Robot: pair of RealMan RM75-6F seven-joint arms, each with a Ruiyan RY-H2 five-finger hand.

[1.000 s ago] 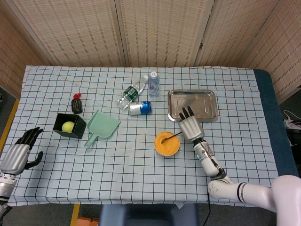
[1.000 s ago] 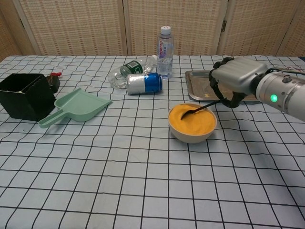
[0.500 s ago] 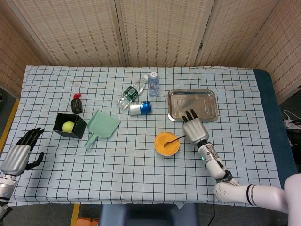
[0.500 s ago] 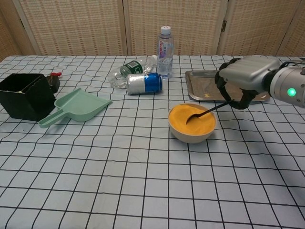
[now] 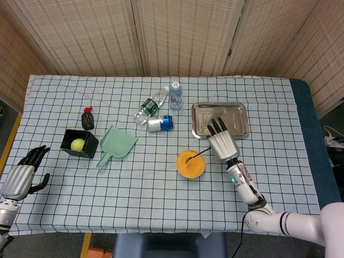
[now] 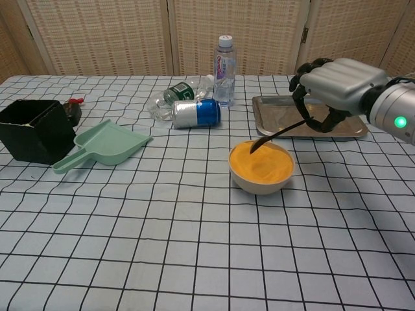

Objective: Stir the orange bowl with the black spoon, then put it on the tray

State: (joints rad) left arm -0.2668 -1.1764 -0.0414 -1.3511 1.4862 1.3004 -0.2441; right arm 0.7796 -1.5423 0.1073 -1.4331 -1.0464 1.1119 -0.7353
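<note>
The orange bowl (image 5: 191, 164) (image 6: 261, 167) sits on the checked cloth just in front of the steel tray (image 5: 236, 121) (image 6: 269, 109). My right hand (image 5: 223, 142) (image 6: 334, 94) grips the handle of the black spoon (image 5: 200, 154) (image 6: 275, 134), to the right of the bowl and over the tray's near edge. The spoon slants down to the left, its tip over the bowl, lifted out of the orange filling. My left hand (image 5: 22, 176) hangs at the table's near left edge, fingers apart, holding nothing.
A blue can (image 6: 196, 113) lies on its side behind the bowl, with a fallen green-label bottle (image 6: 175, 95) and an upright water bottle (image 6: 224, 62). A green dustpan (image 6: 104, 146), a black box (image 5: 79, 143) holding a yellow ball and a small dark bottle (image 5: 88, 118) stand to the left.
My right hand has risen, drawing the spoon's tip up out of the bowl's filling. The left hand has stayed still.
</note>
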